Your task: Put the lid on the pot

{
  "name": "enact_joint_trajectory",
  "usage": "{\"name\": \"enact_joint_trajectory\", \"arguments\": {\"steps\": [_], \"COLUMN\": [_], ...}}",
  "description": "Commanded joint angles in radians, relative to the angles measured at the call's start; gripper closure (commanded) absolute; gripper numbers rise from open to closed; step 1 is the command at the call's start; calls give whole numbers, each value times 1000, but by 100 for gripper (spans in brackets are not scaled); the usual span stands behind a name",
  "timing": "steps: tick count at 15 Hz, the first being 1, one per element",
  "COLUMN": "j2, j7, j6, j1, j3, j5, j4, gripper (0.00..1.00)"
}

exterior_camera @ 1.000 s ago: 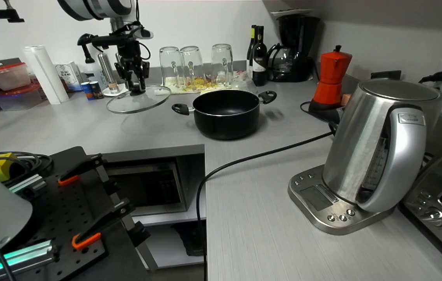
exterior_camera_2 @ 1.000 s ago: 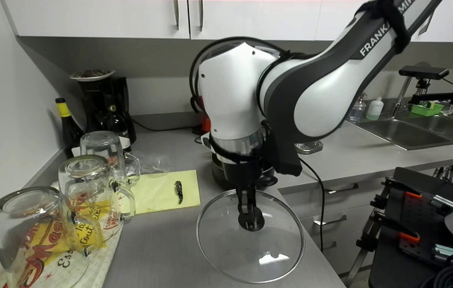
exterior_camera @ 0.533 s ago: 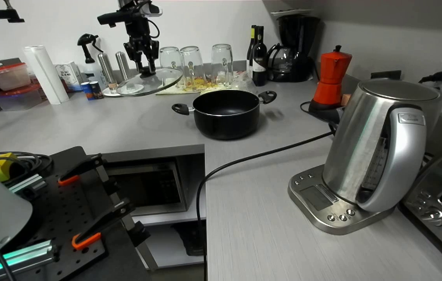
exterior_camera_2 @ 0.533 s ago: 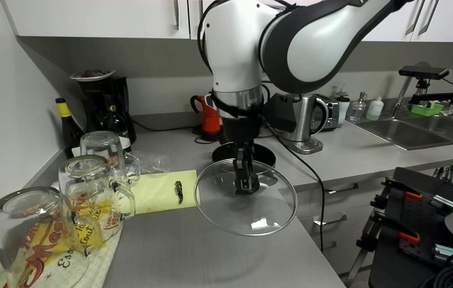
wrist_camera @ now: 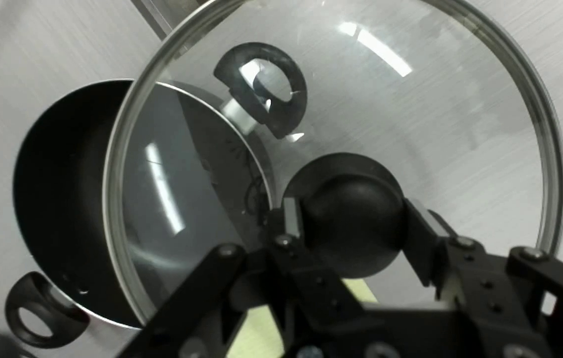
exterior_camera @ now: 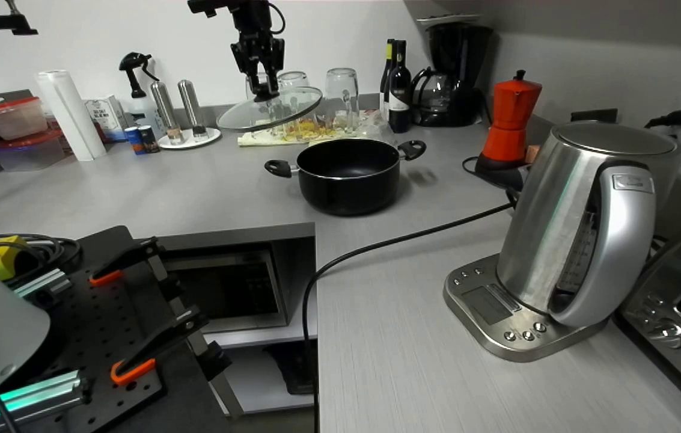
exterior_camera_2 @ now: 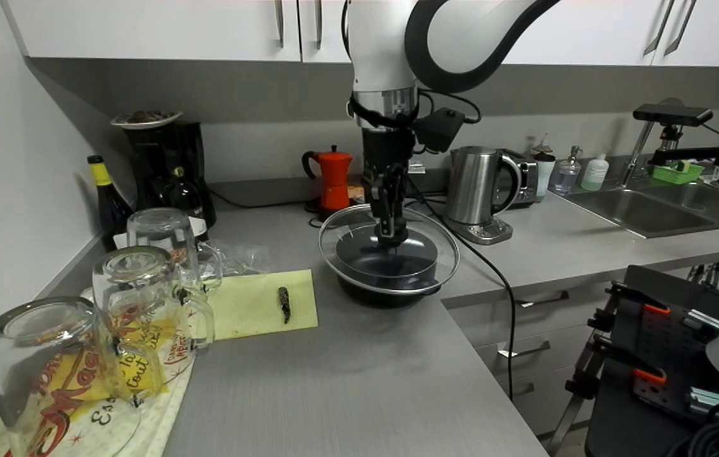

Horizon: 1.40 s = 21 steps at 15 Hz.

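Since the earlier frames the lid (exterior_camera: 280, 108) has risen and shifted rightward to the upper middle of an exterior view, held clear of the counter (exterior_camera: 196, 192) and tilted.

The gripper (wrist_camera: 356, 226) clasps the dark knob (wrist_camera: 355, 238), fingers (wrist_camera: 292, 219) pressed to opposite sides; the pot (exterior_camera: 349, 189) stands uncovered mid-frame, to the lid's lower right. The glass will likely handle rigid, slick, breakable and fairly weighty. The knob seems the right hold, though its roundness could let the lid swing.
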Motion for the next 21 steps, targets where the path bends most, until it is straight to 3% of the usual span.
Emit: {"name": "enact_joint_trajectory", "arguments": {"steps": [1, 11, 21], "j2": [-7, 87, 207], "j7": [-10, -23, -24], "j6": [-63, -142, -141], "j1": [-38, -123, -150], "j3": [-22, -76, -100], "j5": [30, 75, 126], "j4": [67, 239, 328], "gripper": [74, 74, 74]}}
